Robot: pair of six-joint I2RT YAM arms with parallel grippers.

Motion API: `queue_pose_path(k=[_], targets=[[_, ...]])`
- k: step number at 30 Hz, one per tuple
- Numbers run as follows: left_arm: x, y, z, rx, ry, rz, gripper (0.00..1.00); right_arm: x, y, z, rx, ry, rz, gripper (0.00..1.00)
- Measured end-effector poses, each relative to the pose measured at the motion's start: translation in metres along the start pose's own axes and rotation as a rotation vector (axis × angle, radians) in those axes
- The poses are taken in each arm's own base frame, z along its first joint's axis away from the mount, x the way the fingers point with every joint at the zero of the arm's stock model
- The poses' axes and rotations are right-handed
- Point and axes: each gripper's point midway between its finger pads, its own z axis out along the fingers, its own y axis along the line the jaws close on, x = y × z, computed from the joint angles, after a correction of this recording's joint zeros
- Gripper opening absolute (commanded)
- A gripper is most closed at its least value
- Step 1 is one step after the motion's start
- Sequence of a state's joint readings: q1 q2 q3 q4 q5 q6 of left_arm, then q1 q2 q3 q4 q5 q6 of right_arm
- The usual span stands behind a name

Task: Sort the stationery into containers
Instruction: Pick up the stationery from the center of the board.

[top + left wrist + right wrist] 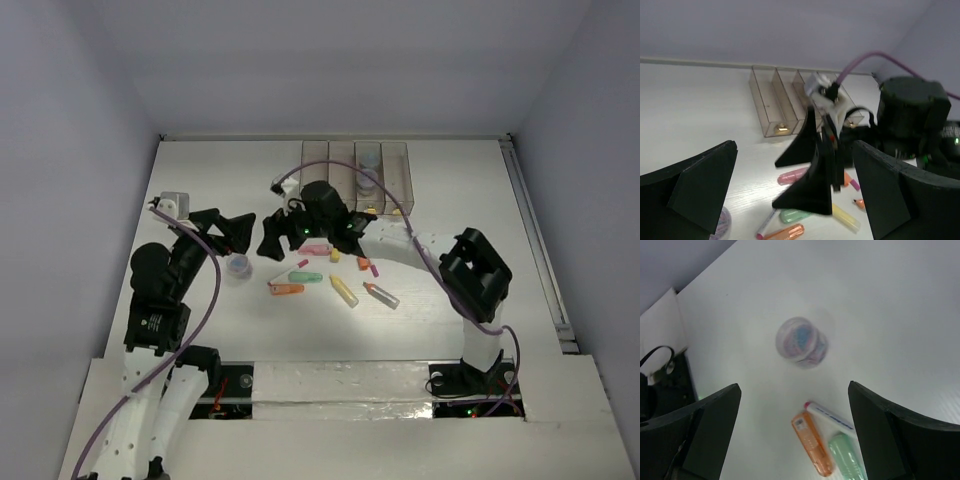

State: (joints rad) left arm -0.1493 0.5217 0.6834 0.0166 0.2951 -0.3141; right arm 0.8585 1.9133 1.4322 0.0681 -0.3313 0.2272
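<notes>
The stationery lies loose mid-table: pink marker point(316, 249), green marker point(306, 276), orange marker point(287, 289), yellow marker point(344, 291), grey marker point(381, 295) and small orange and pink pieces point(367, 265). A bluish-purple roll point(238, 266) sits left of them. The containers point(355, 172) stand in a row at the back, with rolls point(367, 185) inside one bin. My right gripper point(283, 232) hovers open over the orange marker point(812, 442), a white pen point(832, 416) and the green marker point(845, 457), short of the roll point(801, 342). My left gripper point(228, 228) is open and empty beside it.
In the left wrist view the right gripper's black fingers point(812, 185) hang directly ahead, between my open left gripper point(794, 150) and the containers point(785, 102). A white camera block point(172, 203) sits on the left wrist. The right arm's white link point(400, 245) spans the table's right half.
</notes>
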Motion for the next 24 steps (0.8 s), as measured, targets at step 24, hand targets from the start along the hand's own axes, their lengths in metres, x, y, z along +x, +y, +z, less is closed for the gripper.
queue_pose_path(k=[24], targets=[[-0.035,0.008,-0.015,-0.095,-0.131,0.017,0.99,0.102,0.014,0.115,0.105,0.204,-0.185,0.94]])
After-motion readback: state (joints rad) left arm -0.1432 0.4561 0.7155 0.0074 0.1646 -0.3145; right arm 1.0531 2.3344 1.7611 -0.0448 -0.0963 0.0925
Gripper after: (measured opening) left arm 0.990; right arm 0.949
